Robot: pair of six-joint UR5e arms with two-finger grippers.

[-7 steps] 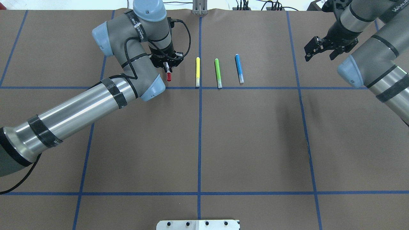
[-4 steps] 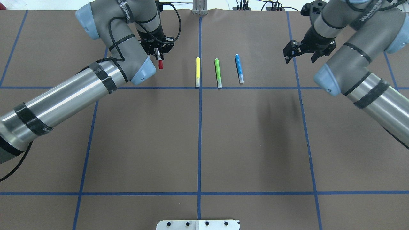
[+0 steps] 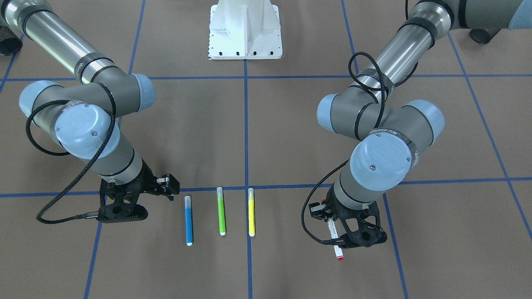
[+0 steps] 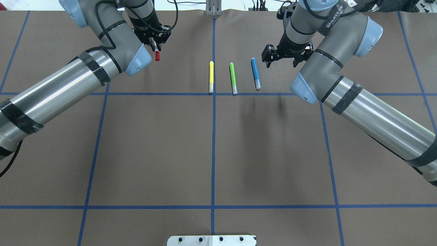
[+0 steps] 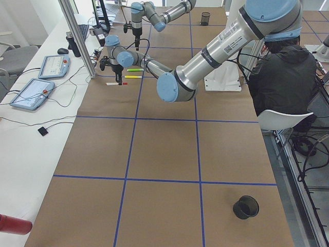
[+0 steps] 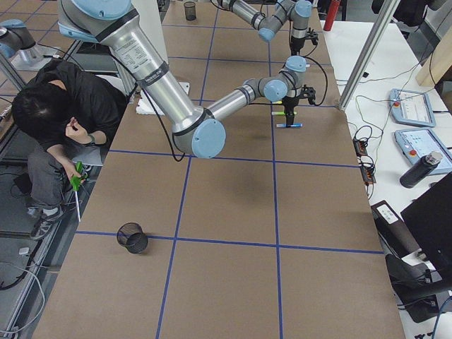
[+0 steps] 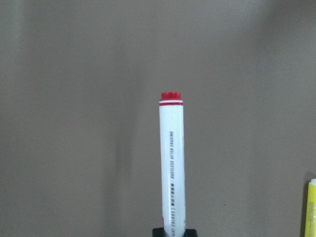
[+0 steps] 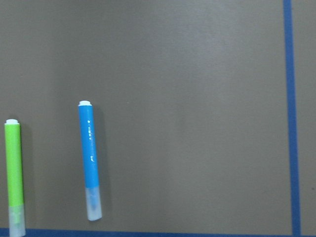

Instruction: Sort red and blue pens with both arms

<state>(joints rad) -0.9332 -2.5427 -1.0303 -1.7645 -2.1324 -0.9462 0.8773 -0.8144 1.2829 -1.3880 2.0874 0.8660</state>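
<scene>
Overhead exterior: left arm (image 4: 68, 85) reaches far forward with the elbow bent and the wrist turned down. Left gripper (image 4: 155, 42) is clenched on the red marker (image 4: 157, 56). Marker sticks out of the jaws both ways. Its long axis runs toward and away from the robot, fat red cap on the robot side of the jaws, small red end tip on the far side. Barrel is white with a line of small black print, clear in the left wrist view. It looks lifted off the table (image 4: 273, 153) and roughly level, though the side view is too small to be sure.

Right arm (image 4: 375, 118) is folded at the elbow, wrist pointing down. Right gripper (image 4: 281, 61) is spread wide with nothing between the jaws. Blue pen (image 4: 255, 73) lies flat on the table just beside the right jaws, on their centre-line side, not touching them. Its long axis also runs toward and away from the robot, translucent cap on the robot side, white plug at the far end. Green pen (image 4: 233, 78) and yellow pen (image 4: 211, 77) lie parallel to it, between the two sets of jaws.
</scene>
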